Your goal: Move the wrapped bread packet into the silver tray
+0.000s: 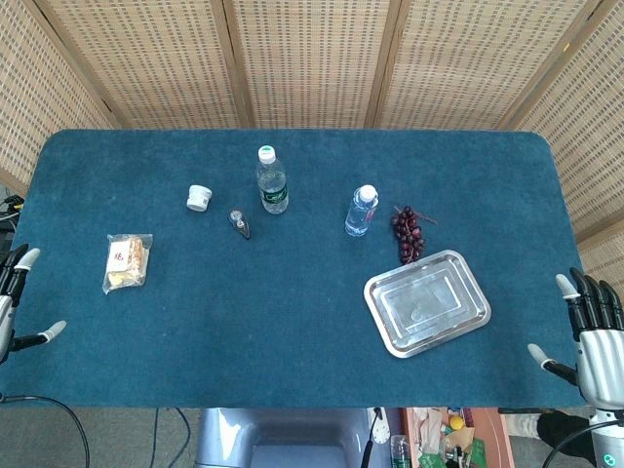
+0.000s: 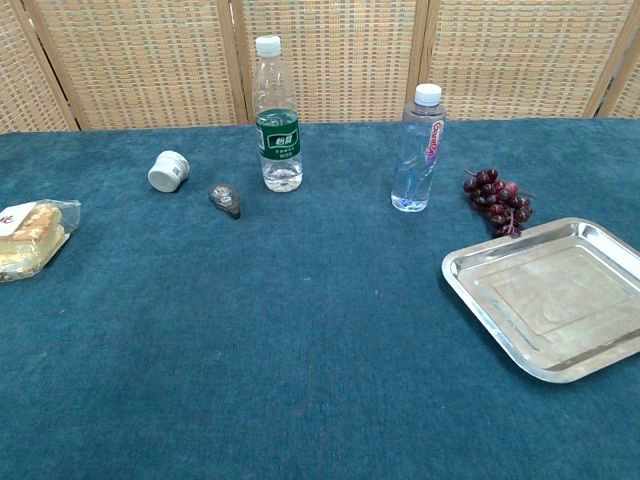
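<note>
blue cloth worktop (image 1: pixel 292 331), woven screen panels (image 1: pixel 312 58) behind it. wrapped bread packet (image 1: pixel 128 261) lies flat on the left part of the worktop, white label with a red mark on its upper end, nothing touching it; in the chest view it sits at the far left edge (image 2: pixel 28 238), partly cut off. silver tray (image 1: pixel 427 302) is on the right part of the worktop, turned at a slight angle, nothing in it; chest view shows it at right (image 2: pixel 470 275), running out of frame. packet and tray well apart, on opposite sides of the worktop.

left hand (image 1: pixel 14 297) at the left edge of the head view, near the front corner, fingers (image 1: pixel 28 257) spread apart and holding nothing, thumb sticking out to the side. it is near the packet but not touching it. right hand (image 1: pixel 590 327) at the right edge near the front, fingers (image 1: pixel 565 284) apart and pointing up the worktop, holding nothing, clear of the tray. neither hand shows in the chest view.

other stuff: green-label water bottle (image 1: pixel 272 180) upright at centre back, clear bottle with white cap (image 1: pixel 361 211) upright to its right, bunch of dark grapes (image 1: pixel 408 234) just beyond the tray's far edge, small white jar (image 1: pixel 199 198) left of the green-label bottle, small dark object (image 1: pixel 240 223) between the jar and that bottle, cannot tell what it is.
</note>
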Tool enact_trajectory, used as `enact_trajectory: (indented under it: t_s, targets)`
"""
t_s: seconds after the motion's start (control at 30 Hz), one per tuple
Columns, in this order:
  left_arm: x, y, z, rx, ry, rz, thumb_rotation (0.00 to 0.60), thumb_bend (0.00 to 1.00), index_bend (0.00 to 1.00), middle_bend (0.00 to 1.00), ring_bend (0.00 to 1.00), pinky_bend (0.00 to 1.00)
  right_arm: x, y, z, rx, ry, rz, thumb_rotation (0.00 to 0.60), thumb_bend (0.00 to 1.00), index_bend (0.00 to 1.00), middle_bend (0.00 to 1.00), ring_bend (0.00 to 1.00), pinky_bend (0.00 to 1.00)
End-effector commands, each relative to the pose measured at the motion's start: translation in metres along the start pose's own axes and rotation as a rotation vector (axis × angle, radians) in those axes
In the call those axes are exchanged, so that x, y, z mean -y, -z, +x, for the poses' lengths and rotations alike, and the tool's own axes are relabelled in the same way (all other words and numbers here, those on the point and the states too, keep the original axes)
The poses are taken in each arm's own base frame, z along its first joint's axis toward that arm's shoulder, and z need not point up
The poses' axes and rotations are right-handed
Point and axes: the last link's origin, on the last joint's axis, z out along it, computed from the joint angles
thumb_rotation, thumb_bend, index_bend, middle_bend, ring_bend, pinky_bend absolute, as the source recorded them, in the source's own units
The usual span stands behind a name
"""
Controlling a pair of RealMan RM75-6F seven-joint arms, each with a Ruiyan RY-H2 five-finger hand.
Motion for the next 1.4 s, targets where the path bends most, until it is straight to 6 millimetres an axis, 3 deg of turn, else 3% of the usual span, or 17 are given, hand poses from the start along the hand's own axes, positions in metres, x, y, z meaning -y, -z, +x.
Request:
enact_trajectory:
  t_s: [0.03, 0.23, 0.5, 0.63, 0.83, 1.0, 1.07, 1.17, 1.4]
  targets:
    - [0.002, 0.001, 0.002, 0.009, -0.005, 0.015, 0.600, 0.00, 0.00, 0.00, 0.00, 0.00, -0.001, 0.001, 0.001, -0.014, 0.027, -0.001, 0.600, 0.00, 0.00, 0.00, 0.00, 0.00]
    - [0.003, -0.009, 0.001, 0.023, -0.008, 0.016, 0.600, 0.00, 0.00, 0.00, 0.00, 0.00, -0.001, 0.000, -0.001, 0.000, 0.008, -0.008, 0.600, 0.00, 0.00, 0.00, 0.00, 0.00]
    - [0.006, -0.080, -0.028, 0.192, 0.040, -0.050, 0.600, 0.00, 0.00, 0.00, 0.00, 0.00, -0.004, -0.009, -0.007, 0.014, -0.009, -0.018, 0.600, 0.00, 0.00, 0.00, 0.00, 0.00]
    - [0.013, -0.122, -0.057, 0.310, -0.053, -0.022, 0.600, 0.00, 0.00, 0.00, 0.00, 0.00, -0.005, -0.014, -0.010, 0.017, 0.001, -0.033, 0.600, 0.00, 0.00, 0.00, 0.00, 0.00]
    - [0.015, -0.156, -0.090, 0.421, -0.155, 0.010, 0.600, 0.00, 0.00, 0.00, 0.00, 0.00, -0.008, -0.016, -0.012, 0.031, 0.030, -0.066, 0.600, 0.00, 0.00, 0.00, 0.00, 0.00]
    - [0.011, -0.172, -0.104, 0.456, -0.184, 0.025, 0.600, 0.00, 0.00, 0.00, 0.00, 0.03, -0.012, -0.020, -0.014, 0.043, 0.035, -0.092, 0.600, 0.00, 0.00, 0.00, 0.00, 0.00]
    - [0.006, -0.179, -0.109, 0.432, -0.156, 0.028, 0.600, 0.00, 0.01, 0.07, 0.01, 0.13, -0.015, -0.021, -0.014, 0.047, 0.031, -0.104, 0.600, 0.00, 0.00, 0.00, 0.00, 0.00]
    - [0.004, -0.183, -0.112, 0.439, -0.155, 0.031, 0.600, 0.00, 0.15, 0.32, 0.17, 0.31, -0.015, -0.022, -0.014, 0.053, 0.019, -0.108, 0.600, 0.00, 0.00, 0.00, 0.00, 0.00]
    - [0.000, -0.188, -0.103, 0.413, -0.151, 0.019, 0.600, 0.00, 0.30, 0.47, 0.26, 0.36, -0.010, -0.023, -0.012, 0.047, 0.010, -0.087, 0.600, 0.00, 0.00, 0.00, 0.00, 0.00]
